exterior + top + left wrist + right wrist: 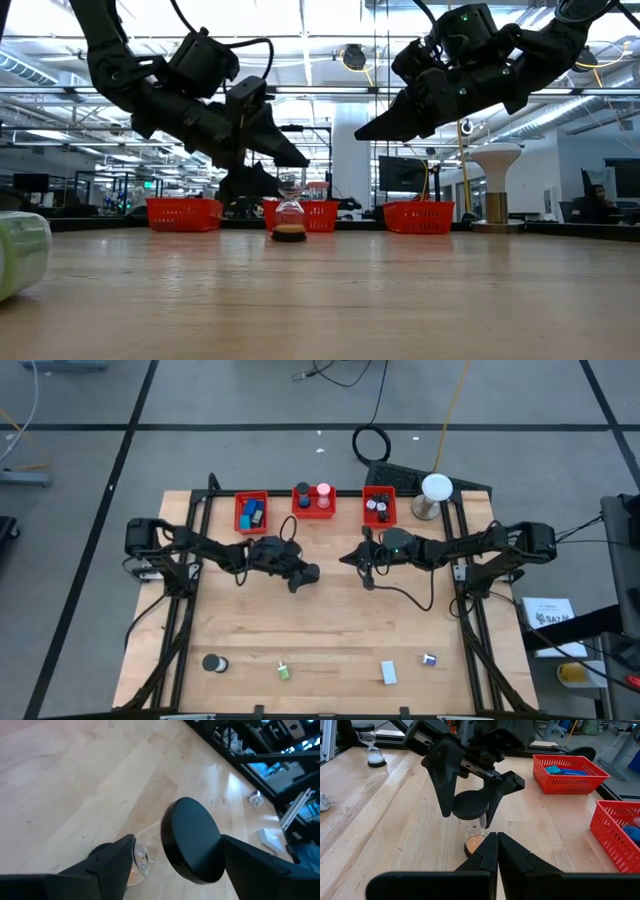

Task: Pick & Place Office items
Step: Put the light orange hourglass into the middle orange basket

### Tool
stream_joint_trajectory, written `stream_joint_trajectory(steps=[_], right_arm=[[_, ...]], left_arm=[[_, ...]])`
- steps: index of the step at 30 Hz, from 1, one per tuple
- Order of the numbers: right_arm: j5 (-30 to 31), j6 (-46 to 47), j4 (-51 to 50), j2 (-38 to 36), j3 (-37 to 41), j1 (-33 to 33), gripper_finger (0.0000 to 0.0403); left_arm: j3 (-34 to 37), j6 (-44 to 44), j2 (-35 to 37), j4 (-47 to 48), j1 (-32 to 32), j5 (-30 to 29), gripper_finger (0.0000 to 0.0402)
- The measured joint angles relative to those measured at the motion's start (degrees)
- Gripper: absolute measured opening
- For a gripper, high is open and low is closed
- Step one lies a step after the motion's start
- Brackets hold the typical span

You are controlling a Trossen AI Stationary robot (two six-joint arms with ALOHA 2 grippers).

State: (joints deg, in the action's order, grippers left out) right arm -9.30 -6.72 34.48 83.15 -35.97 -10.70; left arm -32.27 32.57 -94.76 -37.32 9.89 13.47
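Observation:
A small hourglass with orange sand (475, 842) and a black round top cap (192, 840) stands upright on the table near its middle (289, 215). My left gripper (300, 574) is open and comes down from the left. Its two fingers stand on either side of the cap (470, 805). My right gripper (497, 852) is shut and hovers above the table just right of the hourglass (367, 575), pointing toward it. Loose items lie along the near edge: a black round one (213, 663), a green bit (284, 672), a white block (389, 673) and a small blue-white piece (428, 659). My left gripper straddles the hourglass's top cap (210, 860) slanting from above and from the table's left. One finger (250, 865) lies right at the cap's rim, and the other (112, 862) stands off beside the glass. I cannot tell whether either finger touches it.
Three red bins stand in a row at the far edge (251, 512), (313, 502), (379, 506), each holding small items. A white dome lamp (435, 490) stands at the far right. A second hourglass with white sand (372, 747) stands farther off. A greenish roll (20, 255) lies close to the low camera.

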Motion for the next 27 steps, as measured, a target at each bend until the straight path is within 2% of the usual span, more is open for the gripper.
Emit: stream_joint_trajectory(steps=[7,16,21,27], right_arm=[[0.0,0.0,0.0,0.0,0.0,0.0,0.0],[0.0,0.0,0.0,0.0,0.0,0.0,0.0],[0.0,-0.1,0.1,0.0,0.0,0.0,0.0],[0.1,0.0,1.5,0.0,0.0,0.0,0.0]], left_arm=[[0.0,-1.6,0.0,2.3,0.8,-0.3,0.0321],[0.0,-7.3,0.1,3.9,1.8,-0.5,0.0325],[0.0,-12.5,3.4,9.8,1.8,-1.5,0.0334],[0.0,-18.6,9.2,16.1,1.2,-6.7,0.0335]])
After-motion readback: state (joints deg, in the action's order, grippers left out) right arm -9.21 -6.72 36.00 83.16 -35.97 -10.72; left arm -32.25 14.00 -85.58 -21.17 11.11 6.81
